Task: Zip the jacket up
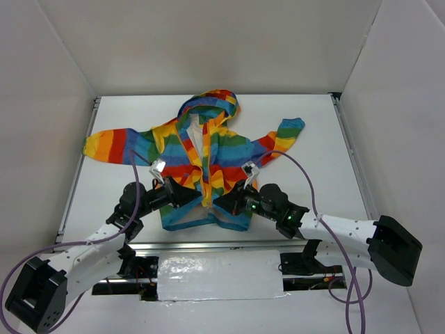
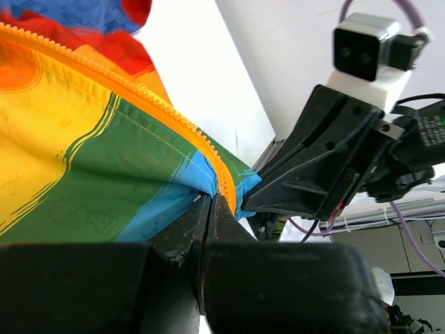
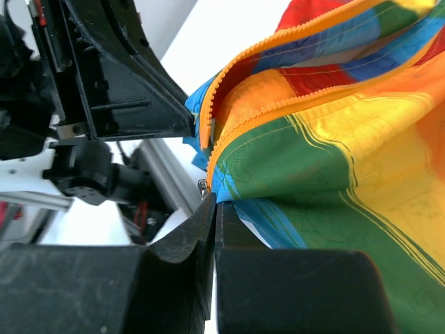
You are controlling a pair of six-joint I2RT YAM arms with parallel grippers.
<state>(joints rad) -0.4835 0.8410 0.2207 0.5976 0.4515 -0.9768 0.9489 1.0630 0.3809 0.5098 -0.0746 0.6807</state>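
Okay, I've got the jacket (image 1: 201,163) lying front up in the middle of the white surface (image 1: 313,139), hood (image 1: 208,104) at the far side and hem (image 1: 184,221) toward my arm bases, the front open from the collar down. Both arms meet at the bottom of that opening, and that's deliberate: a zip only starts where its two ends come together. On the left wrist view, the left fingers (image 2: 188,226) are pressed closed on the blue bottom corner of one front panel, right where the orange zipper teeth (image 2: 160,104) run out, so that edge is pulled taut and lifted well clear of the table. On the right wrist view, the right fingers (image 3: 198,223) are likewise clamped on the other panel's bottom corner, pinching blue cloth just below its row of teeth. The two pairs of tips sit almost nose to nose, each holding its own side so neither end can flop away. There's a small metal piece (image 3: 202,186) at the right-hand pinch; slider or pin, I can't tell. My read is we're at the very start, lining up the two ends, and the teeth higher up are not joined. The risk I see is thin cloth slipping from such a narrow pinch.
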